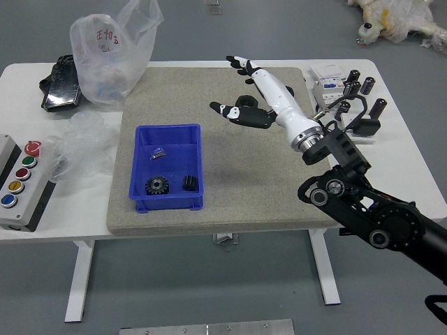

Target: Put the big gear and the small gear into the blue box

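Looking down on it, with twelve at the bench's (49, 234) far edge, the right robot hand (274, 96) is out toward one o'clock over the grey mat (244, 199), its arm coming in from four. The thumb and fingers are spread well apart, and I see nothing pinched between them. A dark ring (246, 102) shows in that gap, partly hidden; whether the hand touches it I can't tell.

The blue box (167, 203) sits on the mat toward eight o'clock. Inside it, a black toothed gear (157, 185) lies at seven and a black ridged piece (190, 183) at four, apart from each other. A little metallic piece (158, 153) lies at eleven. It's hard to say from here which counts as the big gear and which the small.

Off at nine o'clock on the bench is a box of coloured buttons (36, 202), with a bulging clear plastic bag (112, 52) toward ten. Black cylinders (367, 86) stand around two.
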### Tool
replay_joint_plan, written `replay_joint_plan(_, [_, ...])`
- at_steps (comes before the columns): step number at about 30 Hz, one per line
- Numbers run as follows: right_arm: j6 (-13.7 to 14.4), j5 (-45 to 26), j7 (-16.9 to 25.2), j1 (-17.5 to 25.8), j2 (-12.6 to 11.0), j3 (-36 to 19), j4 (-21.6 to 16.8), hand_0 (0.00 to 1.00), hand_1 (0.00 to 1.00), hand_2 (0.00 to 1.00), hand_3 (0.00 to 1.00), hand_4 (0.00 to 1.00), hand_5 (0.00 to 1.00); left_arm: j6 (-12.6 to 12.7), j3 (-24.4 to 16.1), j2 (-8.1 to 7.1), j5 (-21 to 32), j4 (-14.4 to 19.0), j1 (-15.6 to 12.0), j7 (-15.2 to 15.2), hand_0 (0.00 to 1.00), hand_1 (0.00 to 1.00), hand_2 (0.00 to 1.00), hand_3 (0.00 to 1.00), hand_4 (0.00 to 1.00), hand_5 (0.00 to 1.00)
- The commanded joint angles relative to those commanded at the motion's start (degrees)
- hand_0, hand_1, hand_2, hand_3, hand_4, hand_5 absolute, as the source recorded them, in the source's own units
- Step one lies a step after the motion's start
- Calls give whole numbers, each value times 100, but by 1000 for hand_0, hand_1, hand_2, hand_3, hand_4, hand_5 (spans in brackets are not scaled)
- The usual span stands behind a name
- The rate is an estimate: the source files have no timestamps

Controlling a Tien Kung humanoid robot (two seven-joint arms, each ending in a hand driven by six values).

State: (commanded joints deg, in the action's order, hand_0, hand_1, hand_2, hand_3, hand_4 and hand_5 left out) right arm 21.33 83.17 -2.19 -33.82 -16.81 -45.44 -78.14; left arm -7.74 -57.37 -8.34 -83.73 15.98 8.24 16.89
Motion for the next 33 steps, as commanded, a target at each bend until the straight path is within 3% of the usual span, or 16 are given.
replay_joint_plan(9, [-444,-1932,1226,1138,-437,-1308,-45,723,794,784,790,872,490,52,127,-1,146,-23,19,-84,711,534,545,676,700,504])
replay_joint_plan(13, [-593,-2557,1525,1603,-555,-1758,-182,723,794,784,790,872,490,67,172,0,190,-33,29,-116,711,534,545,676,700,504])
replay_joint_plan(15, [-673,-2852,1629,1783,-562,-1942,-197,710,768,766,741,871,487,71,184,-2,198,-37,34,-130,711,534,544,675,700,504])
replay_joint_plan(22, [-882,-3744,1878,1941,-506,-2227,-103,705,756,746,708,866,497,54,254,-28,223,-43,104,-185,711,534,543,674,702,503])
replay_joint_plan(33, [-954,-4016,1971,2160,-551,-2549,-124,704,750,739,698,859,505,-6,272,-122,149,-38,192,-213,712,534,543,673,701,500])
